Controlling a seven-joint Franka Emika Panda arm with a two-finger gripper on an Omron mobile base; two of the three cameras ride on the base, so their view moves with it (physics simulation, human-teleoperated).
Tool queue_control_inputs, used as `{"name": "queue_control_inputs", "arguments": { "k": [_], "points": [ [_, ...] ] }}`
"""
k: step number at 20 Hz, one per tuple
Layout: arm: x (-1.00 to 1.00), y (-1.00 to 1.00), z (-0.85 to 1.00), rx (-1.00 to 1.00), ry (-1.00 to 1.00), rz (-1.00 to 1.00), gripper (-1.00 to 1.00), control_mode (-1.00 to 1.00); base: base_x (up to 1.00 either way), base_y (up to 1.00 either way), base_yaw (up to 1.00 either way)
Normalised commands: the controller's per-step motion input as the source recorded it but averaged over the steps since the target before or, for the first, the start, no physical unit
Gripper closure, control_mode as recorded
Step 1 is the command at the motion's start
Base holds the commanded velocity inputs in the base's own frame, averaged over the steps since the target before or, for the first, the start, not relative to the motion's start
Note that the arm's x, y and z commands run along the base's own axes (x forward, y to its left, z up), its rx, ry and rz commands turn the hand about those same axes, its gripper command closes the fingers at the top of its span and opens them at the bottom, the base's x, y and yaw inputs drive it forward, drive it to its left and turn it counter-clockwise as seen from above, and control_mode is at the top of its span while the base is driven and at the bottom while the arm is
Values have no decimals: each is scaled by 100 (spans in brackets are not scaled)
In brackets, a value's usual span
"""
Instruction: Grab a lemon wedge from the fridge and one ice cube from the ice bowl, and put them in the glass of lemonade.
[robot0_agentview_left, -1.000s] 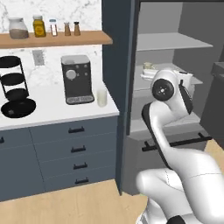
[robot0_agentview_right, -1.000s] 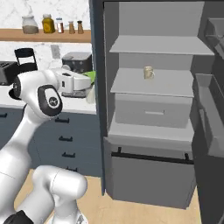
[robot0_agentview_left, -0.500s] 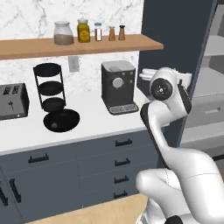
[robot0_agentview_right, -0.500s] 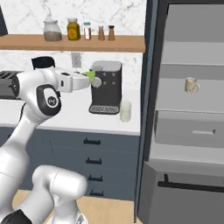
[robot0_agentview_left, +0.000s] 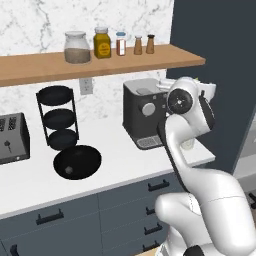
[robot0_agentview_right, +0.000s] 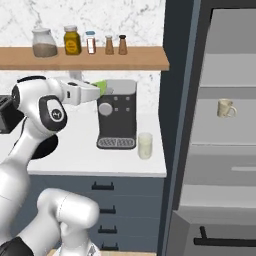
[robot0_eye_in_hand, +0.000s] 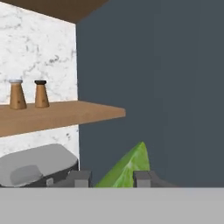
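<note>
The gripper (robot0_eye_in_hand: 113, 178) is clamped on a green-yellow lemon wedge (robot0_eye_in_hand: 127, 168), whose pointed tip rises between the two dark fingertips (robot0_eye_in_hand: 78, 178) at the bottom centre of the hand view. In the right base view the same wedge (robot0_agentview_right: 101, 87) shows as a green patch at the end of the arm, left of centre, at the top-left corner of the coffee machine (robot0_agentview_right: 117, 114).

The glass of lemonade (robot0_agentview_right: 145, 145) stands on the white counter (robot0_agentview_right: 90, 155) just to the right of the coffee machine, near the counter's right end and close to the dark fridge (robot0_agentview_right: 181, 100) wall. In the left base view the arm hides most of the glass. The wide black ice bowl (robot0_agentview_left: 77, 161) sits at the lower left of that view, in front of the three-tier rack (robot0_agentview_left: 58, 117), with a small pale ice cube (robot0_agentview_left: 68, 171) inside it.

The step in hand appears to be carrying the wedge to the glass. To do it well, the hand should travel right and down past the coffee machine's front, staying clear of the wooden shelf (robot0_agentview_right: 85, 57) above, then stop with the wedge centred over the glass mouth before letting go. A low release should keep the wedge from bouncing off the rim or tipping the light tumbler.
</note>
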Motion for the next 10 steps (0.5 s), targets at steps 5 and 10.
{"name": "queue_control_inputs", "arguments": {
  "k": [5, 10],
  "points": [
    [18, 2, -7, -5, 0, -10, 100, -100, 20, 0, -8],
    [9, 2, -11, -3, 3, -10, 100, -100, 0, 0, 0]
  ]
}}
